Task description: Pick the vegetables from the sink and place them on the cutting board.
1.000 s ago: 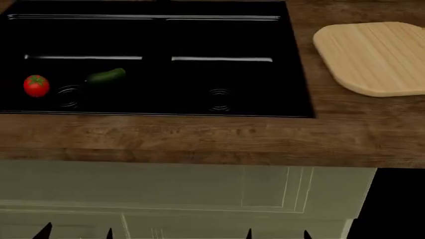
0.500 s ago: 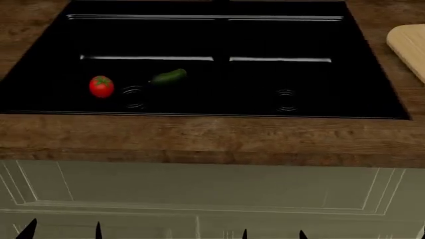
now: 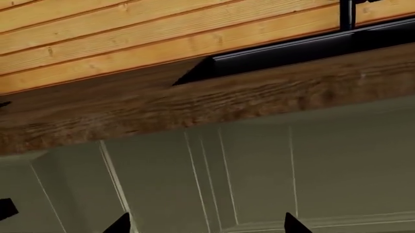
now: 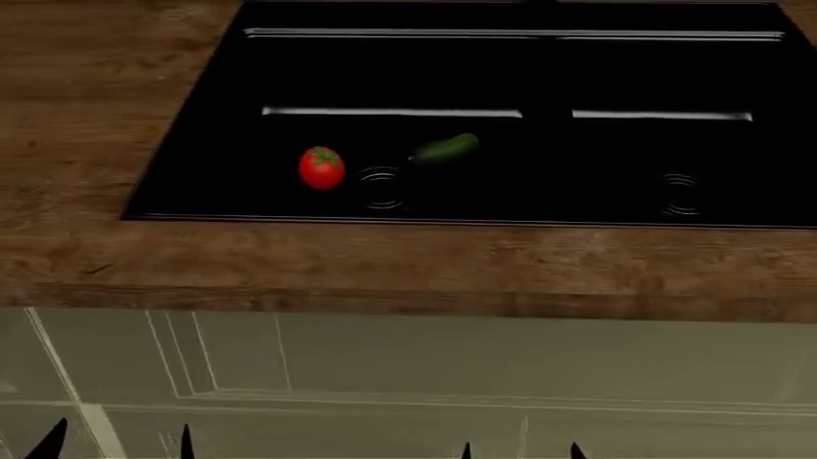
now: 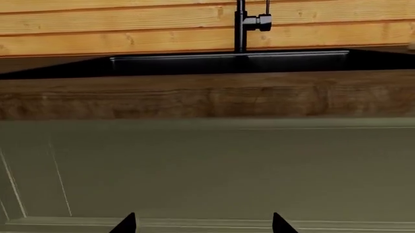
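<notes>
Black faucet (image 5: 241, 24) and plank wall (image 5: 129, 24) appear only in my wrist views; the head view alone shows the tomato (image 4: 321, 168) and cucumber (image 4: 445, 149), near each other in the sink (image 4: 205, 182) — left basin, by the drain (image 4: 381, 188). Brown wooden countertop (image 4: 383, 268) tops pale cabinet doors (image 4: 383, 373). My left gripper (image 3: 204, 225) and right gripper (image 5: 201, 224) — fingertips spread wide, both empty, touching nothing.

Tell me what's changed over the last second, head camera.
The view slid left along the counter: the sink, tomato and cucumber drifted right in frame, and the cutting board passed out of view on the right. Nothing was grasped or released. Tomato and cucumber lie as before in the left basin, either side of its drain. Both tools stay low in front of the cabinet, fingertips spread.
</notes>
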Controlling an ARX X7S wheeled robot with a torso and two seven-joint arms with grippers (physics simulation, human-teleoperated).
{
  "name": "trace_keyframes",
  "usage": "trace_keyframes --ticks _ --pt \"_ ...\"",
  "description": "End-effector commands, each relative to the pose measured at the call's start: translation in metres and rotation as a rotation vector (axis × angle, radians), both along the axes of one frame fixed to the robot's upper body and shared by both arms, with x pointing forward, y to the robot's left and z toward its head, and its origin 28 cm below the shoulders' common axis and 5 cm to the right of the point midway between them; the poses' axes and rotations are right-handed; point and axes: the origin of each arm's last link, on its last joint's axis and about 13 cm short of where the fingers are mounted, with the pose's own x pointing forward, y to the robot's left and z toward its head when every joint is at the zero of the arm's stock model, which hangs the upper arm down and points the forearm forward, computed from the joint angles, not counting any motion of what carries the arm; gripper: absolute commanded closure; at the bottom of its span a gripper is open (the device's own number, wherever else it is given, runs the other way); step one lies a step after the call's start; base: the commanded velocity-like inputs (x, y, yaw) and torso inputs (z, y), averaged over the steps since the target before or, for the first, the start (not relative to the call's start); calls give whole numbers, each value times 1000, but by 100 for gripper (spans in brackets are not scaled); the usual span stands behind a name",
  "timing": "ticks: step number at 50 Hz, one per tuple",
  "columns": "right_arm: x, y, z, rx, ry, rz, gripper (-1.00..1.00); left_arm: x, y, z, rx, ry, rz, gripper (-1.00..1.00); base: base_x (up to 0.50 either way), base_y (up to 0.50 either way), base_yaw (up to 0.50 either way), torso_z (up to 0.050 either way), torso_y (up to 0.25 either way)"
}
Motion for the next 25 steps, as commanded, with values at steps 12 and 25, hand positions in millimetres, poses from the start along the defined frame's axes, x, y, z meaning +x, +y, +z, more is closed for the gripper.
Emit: trace_keyframes --ticks 12,25 --pt "16 -5 138 -62 -191 26 -100 17 -8 128 98 -227 -210 -100 0 190 0 0 0" --pt "24 -18 327 -113 -517 -47 -100 35 2 295 89 -581 -137 -100 0 0 0 0 0"
